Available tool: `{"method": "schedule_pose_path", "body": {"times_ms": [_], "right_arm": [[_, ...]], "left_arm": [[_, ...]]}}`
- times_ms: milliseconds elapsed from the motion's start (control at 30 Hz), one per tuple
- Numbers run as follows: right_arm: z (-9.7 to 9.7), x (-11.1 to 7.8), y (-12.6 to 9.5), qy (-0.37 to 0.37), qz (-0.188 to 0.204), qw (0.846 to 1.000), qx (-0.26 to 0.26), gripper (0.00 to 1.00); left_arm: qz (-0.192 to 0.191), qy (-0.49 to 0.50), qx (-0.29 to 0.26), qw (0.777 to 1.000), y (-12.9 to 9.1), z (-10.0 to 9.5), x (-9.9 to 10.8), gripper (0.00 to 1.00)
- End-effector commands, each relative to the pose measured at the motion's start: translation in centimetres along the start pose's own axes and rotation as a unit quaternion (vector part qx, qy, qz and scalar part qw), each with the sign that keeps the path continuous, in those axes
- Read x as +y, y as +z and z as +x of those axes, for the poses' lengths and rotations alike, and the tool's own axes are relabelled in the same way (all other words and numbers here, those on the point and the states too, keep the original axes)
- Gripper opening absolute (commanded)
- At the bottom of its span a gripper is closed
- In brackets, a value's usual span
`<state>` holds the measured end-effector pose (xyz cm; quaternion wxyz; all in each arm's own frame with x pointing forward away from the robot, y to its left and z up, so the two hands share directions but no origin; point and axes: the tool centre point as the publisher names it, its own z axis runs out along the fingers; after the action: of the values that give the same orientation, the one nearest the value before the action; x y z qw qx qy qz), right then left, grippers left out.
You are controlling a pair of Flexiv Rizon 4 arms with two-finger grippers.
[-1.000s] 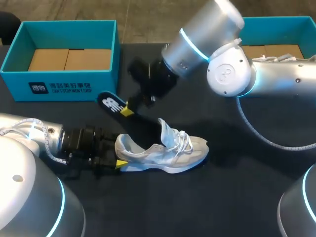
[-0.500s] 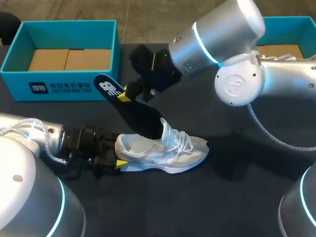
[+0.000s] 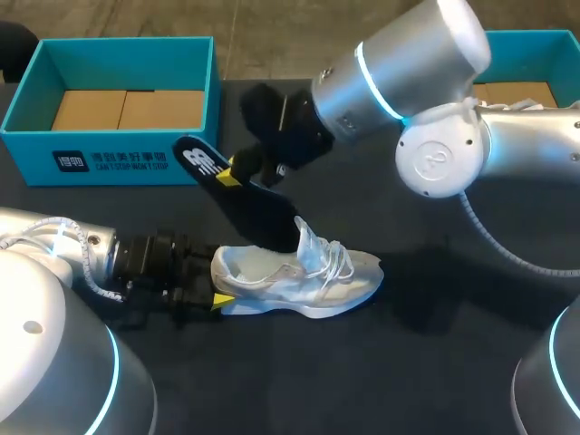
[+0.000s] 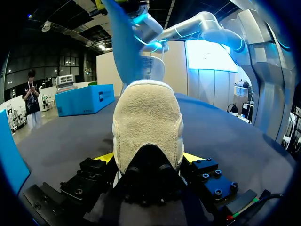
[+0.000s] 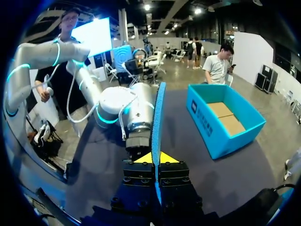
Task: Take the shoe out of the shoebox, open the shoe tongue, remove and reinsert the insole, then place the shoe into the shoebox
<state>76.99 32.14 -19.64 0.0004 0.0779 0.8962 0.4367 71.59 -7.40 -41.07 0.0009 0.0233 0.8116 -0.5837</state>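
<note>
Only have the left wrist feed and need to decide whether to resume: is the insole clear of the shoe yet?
Observer: Not clearly. In the head view the insole slants up out of the shoe, and its lower end sits at the shoe's opening.
Operator: Does the right gripper actually have it?
Observer: Yes. The right wrist view shows the right gripper shut on the insole's edge, with a yellow tip on each side.
Operator: Is the box free for the return?
Observer: In the head view, the shoebox at the table's far left shows only its cardboard floor.
</note>
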Motion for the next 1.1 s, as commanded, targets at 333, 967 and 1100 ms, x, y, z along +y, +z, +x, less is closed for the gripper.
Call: {"method": "schedule_pose_path", "body": {"times_ms": [333,967,1100], "right_arm": [[-1.1,4.8,-1.2,0.03,-0.029,0.997,0.06,0.0],[-1.2,11.0,-5.7,0.143,-0.186,0.96,0.15,0.0],[-0.8,11.5,-6.9,0.169,-0.194,0.955,0.151,0.0]], "left_arm": [[-0.001,0.0,0.0,1.0,0.0,0.0,0.0,0.0],[-0.001,0.0,0.0,1.0,0.0,0.0,0.0,0.0],[-0.001,0.0,0.0,1.0,0.0,0.0,0.0,0.0]]}}
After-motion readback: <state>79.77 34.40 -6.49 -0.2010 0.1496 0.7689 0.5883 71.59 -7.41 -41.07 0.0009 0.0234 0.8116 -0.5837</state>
